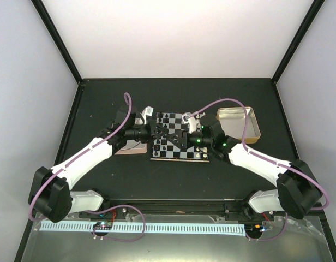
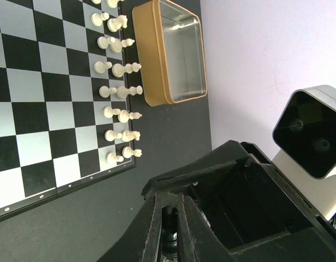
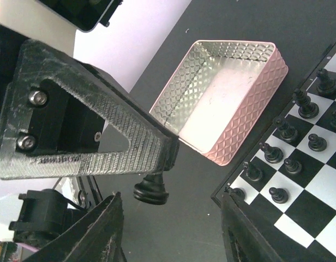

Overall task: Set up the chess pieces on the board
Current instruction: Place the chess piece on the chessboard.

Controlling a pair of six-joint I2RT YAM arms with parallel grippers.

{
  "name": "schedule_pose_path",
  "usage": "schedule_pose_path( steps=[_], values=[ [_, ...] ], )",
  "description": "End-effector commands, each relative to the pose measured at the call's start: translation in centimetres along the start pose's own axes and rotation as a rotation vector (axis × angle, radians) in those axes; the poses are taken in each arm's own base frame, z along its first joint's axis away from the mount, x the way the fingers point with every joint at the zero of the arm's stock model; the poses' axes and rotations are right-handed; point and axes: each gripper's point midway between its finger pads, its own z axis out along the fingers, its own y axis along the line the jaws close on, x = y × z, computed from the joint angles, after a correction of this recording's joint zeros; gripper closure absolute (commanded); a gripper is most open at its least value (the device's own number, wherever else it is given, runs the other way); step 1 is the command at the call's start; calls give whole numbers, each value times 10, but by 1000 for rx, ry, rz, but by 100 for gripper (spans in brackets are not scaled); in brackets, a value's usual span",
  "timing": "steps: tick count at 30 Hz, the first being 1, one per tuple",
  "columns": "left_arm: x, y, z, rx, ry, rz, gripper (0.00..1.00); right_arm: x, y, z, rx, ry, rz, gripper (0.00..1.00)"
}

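- Two square tins flank the board (image 2: 48, 103) in the top view. The pink-rimmed tin (image 3: 250, 114) lies at the board's left edge, partly under the left arm.
- The left gripper (image 3: 167, 161) reaches in from the lower left of the top view, and its fingers are pressed together on a single black piece (image 3: 151, 192).
- In the right wrist view that piece sits at the very tip of the ribbed finger. Its round base juts out below, left of centre in the frame.
- The held piece is in the air above the board. In the right wrist view it appears below the pink tin's near corner and left of the board's corner.
- The other black chess pieces (image 3: 273, 154) stand in two rows along the board edge nearest the pink tin, at the right of the right wrist view.
- The right gripper (image 3: 171, 218) comes in from the lower right of the top view with its fingers spread and nothing between them.
- The held piece hangs just above that gap, nearer the left-hand finger in the frame and touching neither finger.
- White pieces (image 2: 124, 91) line the opposite board edge in two rows.
- The gold-rimmed tin (image 2: 151, 60) sits just beside them at the right, open side up.
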Motion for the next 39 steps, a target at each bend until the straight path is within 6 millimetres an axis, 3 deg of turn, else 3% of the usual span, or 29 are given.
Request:
schedule_pose_path(
  steps=[1, 9, 15, 26, 28, 32, 34, 39],
  values=[
    [4, -16, -3, 66, 4, 11, 98, -7, 5, 4, -24, -34, -6, 53],
    [8, -19, -2, 87, 16, 6, 98, -7, 7, 7, -38, -21, -5, 67],
    [10, -21, -2, 99, 23, 3, 98, -5, 6, 10, -41, -8, -5, 68],
    [13, -25, -4, 123, 40, 9, 97, -7, 10, 11, -56, -13, -73, 93],
    [15, -26, -5, 120, 45, 24, 90, -7, 11, 9, -58, -17, -126, 95],
    [19, -28, -10, 106, 61, 84, 56, -8, 12, 3, -36, -23, -268, 97],
    [21, -29, -13, 98, 80, 130, 44, -6, 13, -2, -36, -18, -340, 97],
    [31, -30, -17, 101, 159, 196, 35, 6, 22, -12, -75, 18, -491, 97]
  ],
)
